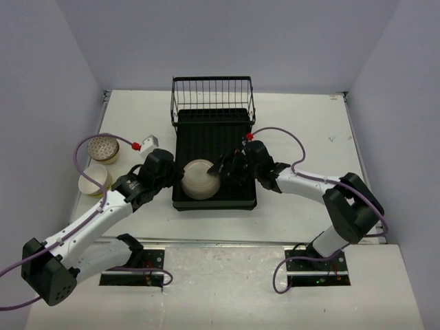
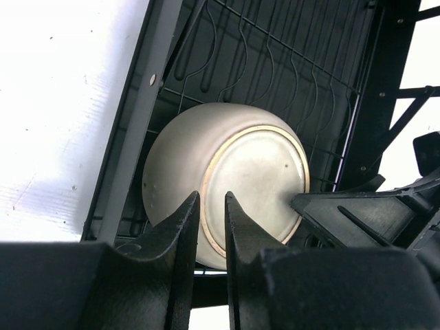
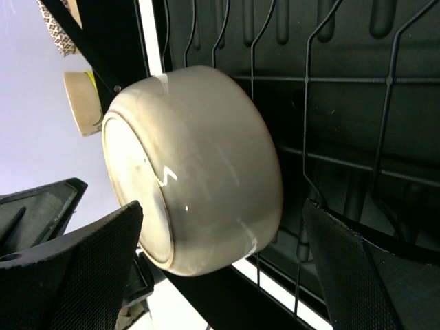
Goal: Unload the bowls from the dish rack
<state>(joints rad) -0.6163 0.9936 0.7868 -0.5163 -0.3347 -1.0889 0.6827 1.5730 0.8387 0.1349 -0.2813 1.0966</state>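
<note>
The net-patterned bowl [image 1: 104, 148] is sitting out on the table [image 1: 309, 137] at the far left, well clear of the dish rack [image 1: 213, 134]. Just nearer the arms' bases, a cream bowl [image 1: 93, 182] is resting beside it, and the right wrist view is picking up a strip of lime-yellow at its mouth. A small white block [image 1: 150, 145] is mounted on the left arm's wrist. Moving in, the left gripper [image 2: 212, 203] is reaching over the rack's left wall. Its fingers are drawn almost together with only a thin slit between them, hovering right at the foot ring of the large cream bowl [image 1: 201, 180]. Whether they are nipping that ring, I cannot tell. That bowl is the one in the rack, at the near left of the gridded floor. It is lying upside down, a little tilted, with its base turned up. Now the right gripper [image 1: 225, 168] is coming in from the other side with its jaws spread wide. One finger is sitting at the bowl's base and the other is out past its rounded wall, so the bowl is lying between them. At the far end of the rack, the wire basket [image 1: 212, 93] is standing upright.
</note>
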